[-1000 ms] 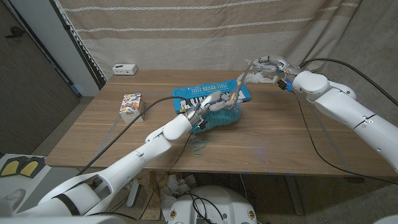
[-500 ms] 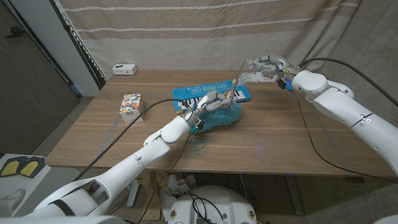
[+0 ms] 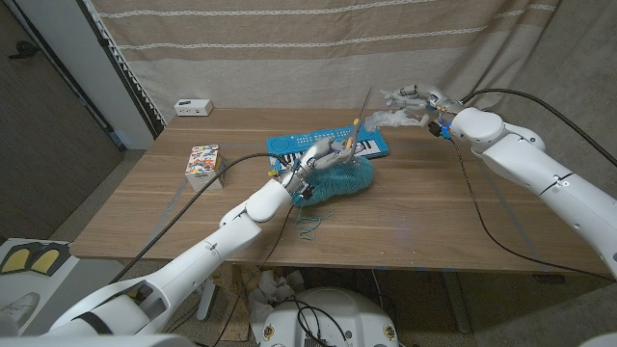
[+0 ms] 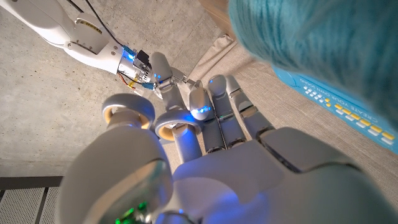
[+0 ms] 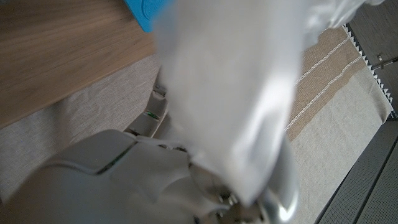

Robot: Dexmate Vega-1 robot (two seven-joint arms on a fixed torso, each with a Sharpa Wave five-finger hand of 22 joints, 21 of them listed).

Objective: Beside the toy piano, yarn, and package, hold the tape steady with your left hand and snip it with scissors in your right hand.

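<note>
Left hand point(image 3: 323, 151) over yarn point(image 3: 339, 178), holding scissors point(image 3: 362, 104); blades rise slanting toward right hand point(image 3: 410, 104). Right hand near blades' upper end, wrapped in something clear; grip: cannot tell.

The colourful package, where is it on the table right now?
In the head view the package lies on the robot's left side of the table, apart from the blue toy piano and teal yarn to its right.

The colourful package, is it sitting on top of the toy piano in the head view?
No: the package lies on the bare wood toward the table's left side, well apart from the blue toy piano.
</note>
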